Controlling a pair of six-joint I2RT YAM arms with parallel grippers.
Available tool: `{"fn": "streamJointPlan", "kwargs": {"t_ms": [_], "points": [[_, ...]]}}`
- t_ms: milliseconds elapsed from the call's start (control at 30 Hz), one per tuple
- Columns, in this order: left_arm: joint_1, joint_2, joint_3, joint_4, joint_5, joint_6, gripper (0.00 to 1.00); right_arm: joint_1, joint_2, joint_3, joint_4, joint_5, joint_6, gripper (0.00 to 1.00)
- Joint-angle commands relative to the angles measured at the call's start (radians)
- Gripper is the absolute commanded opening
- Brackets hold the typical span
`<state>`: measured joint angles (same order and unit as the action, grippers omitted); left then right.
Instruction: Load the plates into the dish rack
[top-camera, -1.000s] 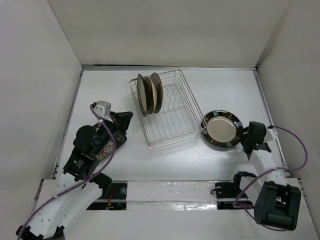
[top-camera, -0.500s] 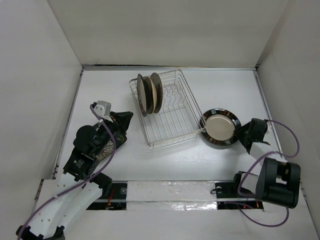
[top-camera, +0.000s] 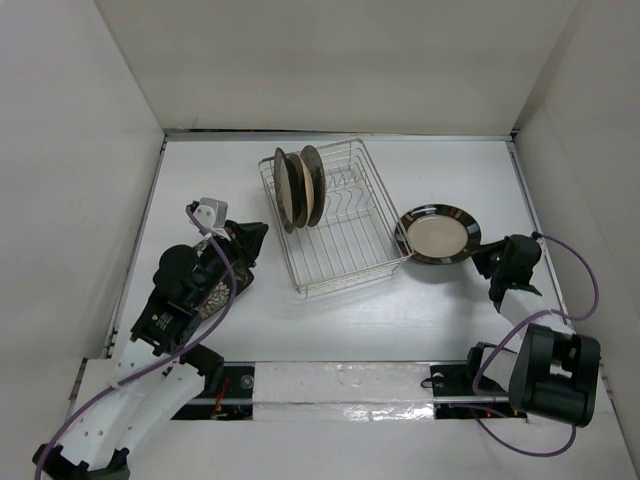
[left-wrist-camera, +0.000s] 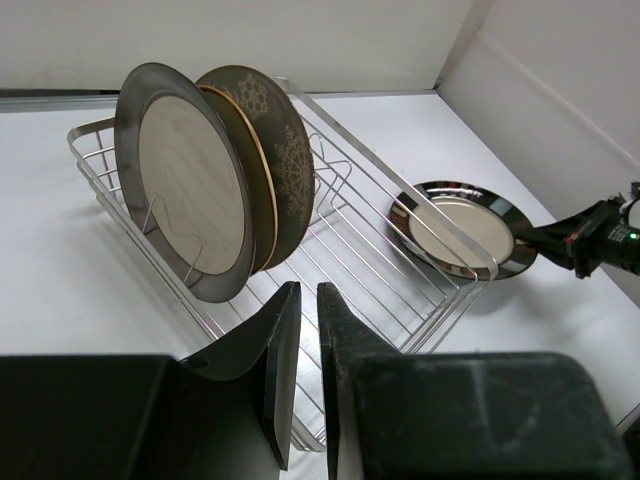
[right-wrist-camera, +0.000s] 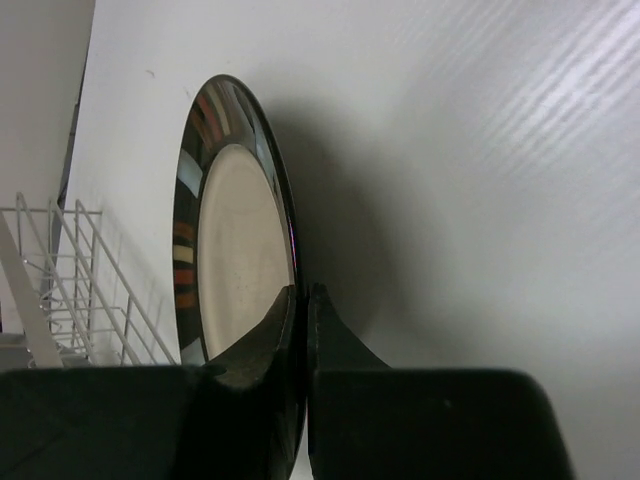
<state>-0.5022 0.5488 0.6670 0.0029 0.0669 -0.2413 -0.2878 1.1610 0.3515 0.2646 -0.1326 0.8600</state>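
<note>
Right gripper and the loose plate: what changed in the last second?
The right gripper closed on the right rim of the dark-rimmed plate. The plate shifted away from the arms, toward the far wall, and now looks tilted. The dish rack and its four standing plates stayed put; the left arm barely shifted.
</note>
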Motion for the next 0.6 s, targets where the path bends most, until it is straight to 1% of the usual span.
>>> {"fn": "streamJointPlan", "kwargs": {"t_ms": [0, 67, 100, 167, 233, 400, 433, 533, 567], "points": [[0.002, 0.013, 0.003, 0.035, -0.007, 0.007, 0.10, -0.017, -0.098, -0.019, -0.073, 0.158, 0.005, 0.00], [0.002, 0.016, 0.000, 0.045, -0.010, 0.007, 0.10, -0.017, -0.156, -0.016, -0.061, 0.186, 0.023, 0.00], [0.002, 0.020, -0.001, 0.043, -0.009, 0.007, 0.10, -0.017, -0.212, -0.019, -0.047, 0.189, 0.028, 0.00], [0.002, 0.034, 0.003, 0.032, -0.001, 0.007, 0.10, -0.017, -0.260, -0.023, 0.002, 0.191, 0.046, 0.00], [0.002, 0.034, 0.005, 0.035, -0.007, 0.008, 0.11, -0.017, -0.319, -0.010, 0.012, 0.198, 0.050, 0.00], [0.002, 0.046, 0.006, 0.029, 0.002, 0.011, 0.11, -0.008, -0.411, 0.087, -0.013, 0.254, 0.022, 0.00], [0.002, 0.045, 0.006, 0.031, -0.006, 0.013, 0.11, -0.008, -0.428, 0.128, -0.014, 0.261, 0.022, 0.00], [0.002, 0.039, 0.003, 0.043, -0.010, 0.011, 0.11, -0.008, -0.432, 0.208, -0.019, 0.254, 0.004, 0.00], [0.002, 0.046, 0.003, 0.037, -0.007, 0.011, 0.11, 0.005, -0.422, 0.258, -0.002, 0.239, -0.001, 0.00]]}}
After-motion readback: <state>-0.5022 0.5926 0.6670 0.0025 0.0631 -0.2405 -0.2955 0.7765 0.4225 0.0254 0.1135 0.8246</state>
